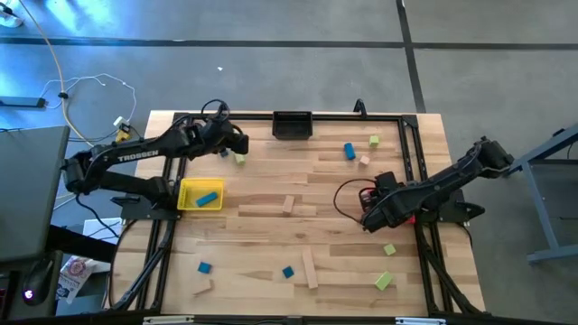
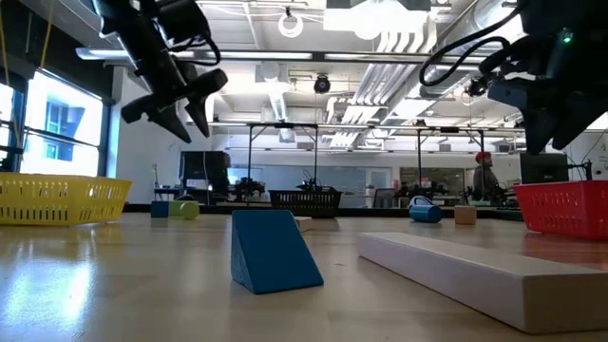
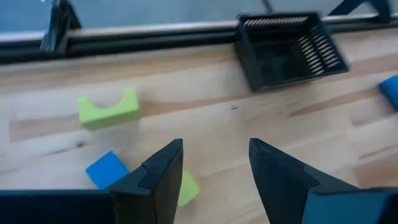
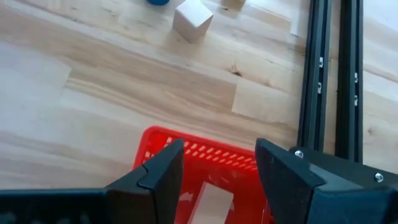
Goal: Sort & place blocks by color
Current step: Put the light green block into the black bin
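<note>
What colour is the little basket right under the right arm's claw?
Red, seen best in the right wrist view.

A black mesh bin (image 1: pixel 292 125) sits at my wooden table's (image 1: pixel 298 185) far edge, a yellow bin (image 1: pixel 200 195) at my left, a red bin (image 4: pixel 205 180) at my right; a person (image 2: pixel 483 178) stands far behind.

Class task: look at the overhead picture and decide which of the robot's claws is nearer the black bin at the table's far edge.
Left. The left claw hovers just beside the black bin, open, while the right claw hangs farther off over the red bin.
</note>
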You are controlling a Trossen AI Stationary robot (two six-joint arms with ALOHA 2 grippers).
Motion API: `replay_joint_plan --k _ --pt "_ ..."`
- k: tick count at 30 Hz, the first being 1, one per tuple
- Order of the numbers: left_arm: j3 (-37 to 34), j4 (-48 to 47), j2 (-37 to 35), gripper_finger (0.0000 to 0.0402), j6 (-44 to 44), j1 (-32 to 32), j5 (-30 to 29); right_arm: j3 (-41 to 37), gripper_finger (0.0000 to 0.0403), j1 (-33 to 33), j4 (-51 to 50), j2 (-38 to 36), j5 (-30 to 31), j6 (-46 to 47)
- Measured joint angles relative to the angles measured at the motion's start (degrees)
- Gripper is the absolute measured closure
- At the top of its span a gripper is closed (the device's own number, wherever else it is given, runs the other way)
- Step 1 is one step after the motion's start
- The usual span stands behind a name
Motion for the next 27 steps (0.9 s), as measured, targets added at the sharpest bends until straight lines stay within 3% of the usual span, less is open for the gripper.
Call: replay_joint_plan --k 18,27 --pt "0.3 2.5 11.7 0.0232 -6.1 0.3 6.4 0.0 0.0217 -5.0 0.4 0.0 4.1 -6.7" --pt "0.3 -2.5 12.5 0.0232 -20.4 0.2 6.5 0.0 0.0217 -5.0 0.8 0.0 7.2 -11.2"
